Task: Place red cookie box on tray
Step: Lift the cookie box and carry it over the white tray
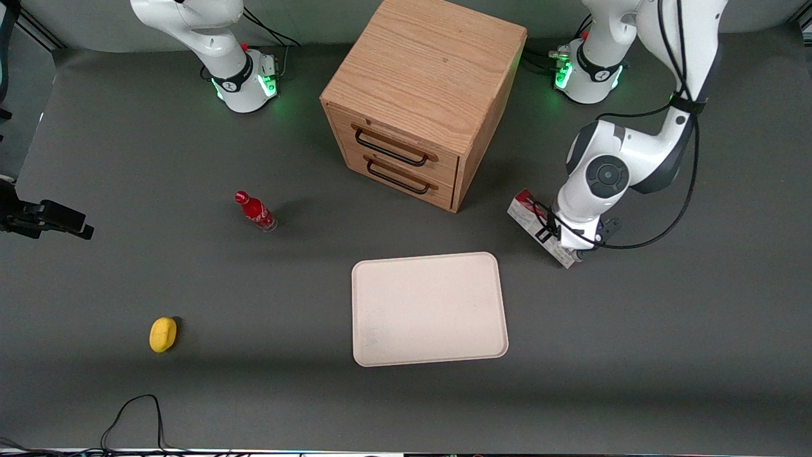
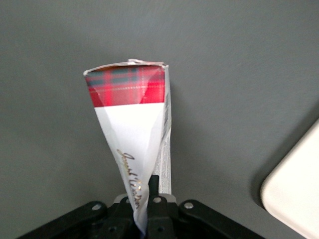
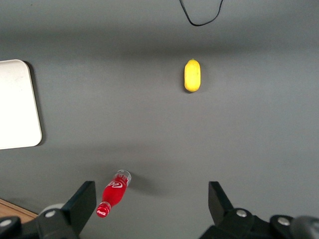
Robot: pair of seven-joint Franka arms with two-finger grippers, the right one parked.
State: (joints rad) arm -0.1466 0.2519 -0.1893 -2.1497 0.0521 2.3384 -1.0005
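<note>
gripper [image 1: 574, 251]: hidden under arm | red cookie box [image 1: 530, 214]: half covered | tray [image 2: 294, 199]: in full view

The front view looks down over the whole table [image 1: 127, 158]; the left wrist view looks closely past the gripper [image 2: 144, 209], sharing the tray [image 1: 429, 309].

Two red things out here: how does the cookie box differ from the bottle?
The cookie box is a long red-and-white carton; the bottle is small, round and all red. The box sits in the gripper, near the tray, toward the working arm's end; the bottle lies free, toward the parked arm's. Both are off the tray.
</note>
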